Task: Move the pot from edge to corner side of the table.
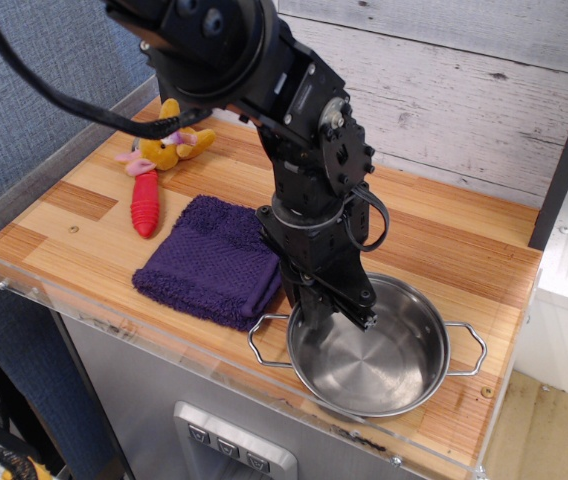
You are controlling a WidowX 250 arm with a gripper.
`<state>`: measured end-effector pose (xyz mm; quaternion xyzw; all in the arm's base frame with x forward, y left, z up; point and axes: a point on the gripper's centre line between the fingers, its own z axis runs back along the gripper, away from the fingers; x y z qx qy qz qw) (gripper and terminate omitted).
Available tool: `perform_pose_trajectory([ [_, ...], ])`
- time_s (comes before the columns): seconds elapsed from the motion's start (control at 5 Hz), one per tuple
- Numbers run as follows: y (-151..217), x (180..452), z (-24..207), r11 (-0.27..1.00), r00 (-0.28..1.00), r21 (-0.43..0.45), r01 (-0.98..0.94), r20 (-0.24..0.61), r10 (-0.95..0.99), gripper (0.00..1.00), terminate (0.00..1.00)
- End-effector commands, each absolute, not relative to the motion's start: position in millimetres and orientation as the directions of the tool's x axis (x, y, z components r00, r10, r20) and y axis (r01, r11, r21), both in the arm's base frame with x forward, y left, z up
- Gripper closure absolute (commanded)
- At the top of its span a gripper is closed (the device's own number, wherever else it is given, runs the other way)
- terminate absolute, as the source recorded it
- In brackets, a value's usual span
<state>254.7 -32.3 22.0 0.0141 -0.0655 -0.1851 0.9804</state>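
One arm: black, reaching down from the upper left over the table's near right part.
Gripper (332, 305): fingers over the pot's back-left rim; whether they clamp it cannot be told.
Pot (369, 350): shiny steel, upright near the front edge towards the right corner, one wire handle to each side.
Towel (209, 260): purple, folded, just left of the pot.
Toys: red ridged piece (145, 202) and yellow plush (167, 142), far left.
Table (464, 250): striped wood.

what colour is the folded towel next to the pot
Dark purple towel, clearest in the observation.image view.
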Motion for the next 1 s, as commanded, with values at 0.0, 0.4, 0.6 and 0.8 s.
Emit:
perform_pose_trajectory([
  [0.0, -18.8, 271.2, 66.0, 0.946, 0.927, 0.043, 0.321, 0.192, -0.324, 1.0, 0.0],
  [0.4, -5.5, 306.9, 99.5, 0.972, 0.948, -0.016, 0.233, 0.227, -0.223, 1.0, 0.0],
  [0.6, -1.0, 328.4, 103.4, 0.982, 0.96, -0.04, 0.182, 0.224, -0.169, 1.0, 0.0],
  [0.8, 0.0, 354.3, 100.4, 0.989, 0.965, -0.031, 0.145, 0.224, -0.134, 1.0, 0.0],
])
